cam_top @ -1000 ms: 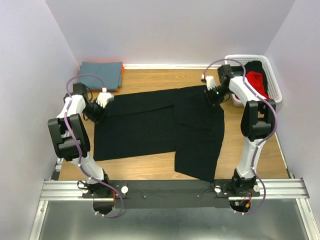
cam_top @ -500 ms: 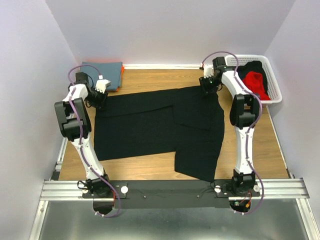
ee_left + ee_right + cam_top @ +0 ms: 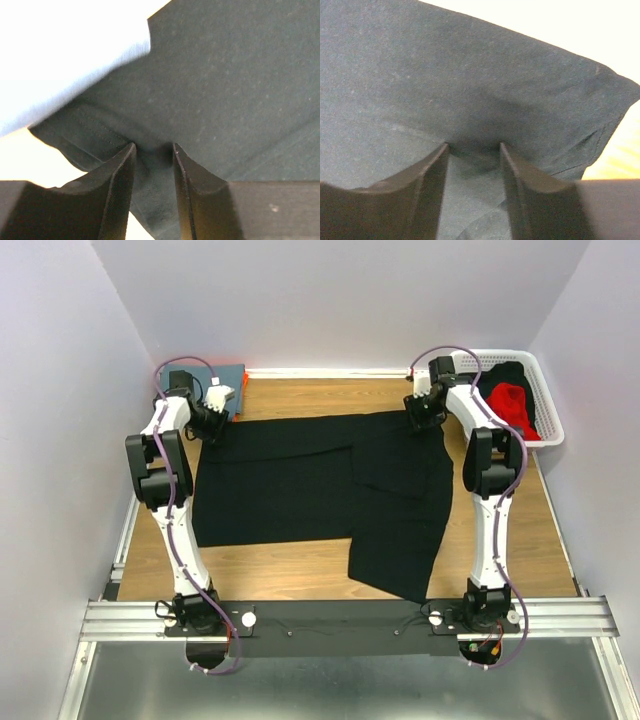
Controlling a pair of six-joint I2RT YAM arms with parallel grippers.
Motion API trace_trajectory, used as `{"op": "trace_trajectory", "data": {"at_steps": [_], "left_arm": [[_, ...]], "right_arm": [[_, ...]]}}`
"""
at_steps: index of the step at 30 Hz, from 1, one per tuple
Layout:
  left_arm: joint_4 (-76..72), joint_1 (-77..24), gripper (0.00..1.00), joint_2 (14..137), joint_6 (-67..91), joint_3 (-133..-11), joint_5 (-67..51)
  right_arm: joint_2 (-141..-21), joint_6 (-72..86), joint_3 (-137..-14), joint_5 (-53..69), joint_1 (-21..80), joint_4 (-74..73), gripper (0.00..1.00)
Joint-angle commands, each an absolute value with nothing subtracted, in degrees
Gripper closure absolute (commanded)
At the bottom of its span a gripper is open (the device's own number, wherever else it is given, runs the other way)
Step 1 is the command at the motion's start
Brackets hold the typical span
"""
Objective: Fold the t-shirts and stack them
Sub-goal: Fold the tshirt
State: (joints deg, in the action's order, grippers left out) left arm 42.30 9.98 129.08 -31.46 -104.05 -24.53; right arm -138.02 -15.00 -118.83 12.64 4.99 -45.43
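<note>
Tabletop basket (image 3: 550, 410), red t-shirt (image 3: 512, 405): overhead only.

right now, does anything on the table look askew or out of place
The black shirt lies askew: its right part comes much further forward than the left, leaving a stepped front edge. Nothing looks spilled or damaged.

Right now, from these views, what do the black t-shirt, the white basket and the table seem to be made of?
Black t-shirt: soft matte knit cloth, probably cotton; a stitched hem and fine lint show up close. White basket: likely plastic, with thin mesh walls. Table: wood or wood-look laminate, warm brown with grain lines.
</note>
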Motion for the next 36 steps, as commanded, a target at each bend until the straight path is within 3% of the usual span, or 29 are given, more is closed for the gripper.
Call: {"op": "trace_trajectory", "data": {"at_steps": [1, 3, 4, 8, 14, 20, 23, 31, 36], "left_arm": [[46.65, 9.58, 0.55, 130.70, -32.33, -107.13, -26.80], [48.59, 9.49, 0.51, 127.28, -34.44, -107.32, -29.61], [50.08, 9.67, 0.49, 125.53, -35.76, -106.79, -30.14], [55.36, 10.63, 0.39, 111.99, -45.40, -100.31, -32.52], [64.07, 15.28, 0.36, 98.10, -57.90, -87.58, -34.55], [64.07, 17.66, 0.39, 85.98, -66.00, -70.26, -28.14], [63.99, 17.75, 0.41, 80.78, -68.72, -63.40, -25.59], [61.10, 17.75, 0.41, 73.13, -72.95, -50.72, -19.60], [60.20, 17.67, 0.41, 73.30, -72.86, -48.69, -18.98]], "right_arm": [[-135.80, -16.69, -117.07, 11.93, 3.69, -45.70, 0.44], [-131.59, -17.92, -116.20, 15.36, 3.69, -47.45, 0.37], [-129.92, -19.41, -115.67, 18.25, 3.95, -48.33, 0.25], [-119.03, -24.77, -109.71, 23.55, 4.66, -53.78, 0.13], [-103.55, -35.41, -94.50, 25.32, 6.32, -63.36, 0.15], [-89.24, -40.08, -74.85, 20.31, 13.79, -66.97, 0.32], [-84.40, -39.38, -65.52, 16.36, 19.33, -64.88, 0.34], [-80.43, -38.93, -50.65, 8.19, 22.50, -56.80, 0.39], [-80.77, -39.11, -49.31, 7.03, 22.59, -54.84, 0.39]]}}
